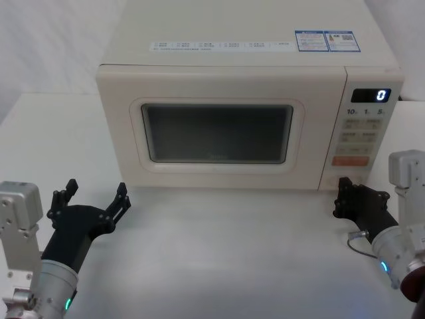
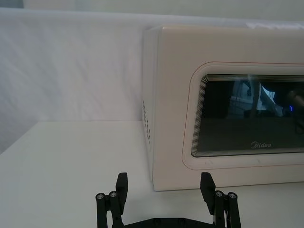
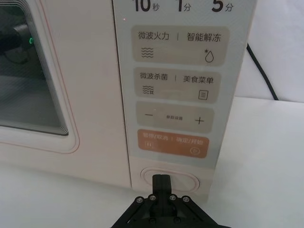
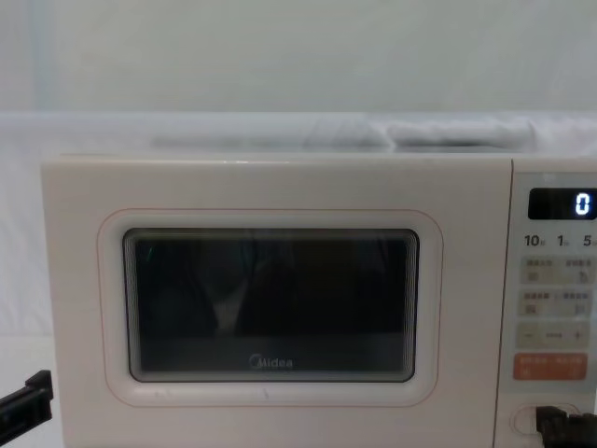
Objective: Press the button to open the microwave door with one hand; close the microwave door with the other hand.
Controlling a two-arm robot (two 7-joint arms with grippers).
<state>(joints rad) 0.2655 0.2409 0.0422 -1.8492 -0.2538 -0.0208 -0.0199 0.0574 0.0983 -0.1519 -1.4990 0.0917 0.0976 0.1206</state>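
Right end effector [image 3: 162, 183] closed at the microwave's button [image 3: 169, 181].
Its joined fingertips are set against the button, low on the microwave's control panel [image 1: 362, 133]. The microwave door [image 1: 219, 129] is shut. The left end effector [image 1: 95, 197] is held open before the microwave's left front corner, above the table [image 1: 226, 252].

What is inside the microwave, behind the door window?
The microwave door is shut, and its dark window shows mostly reflections, so the contents cannot be told. The right gripper is at the button; the left gripper waits open, near the front left corner.
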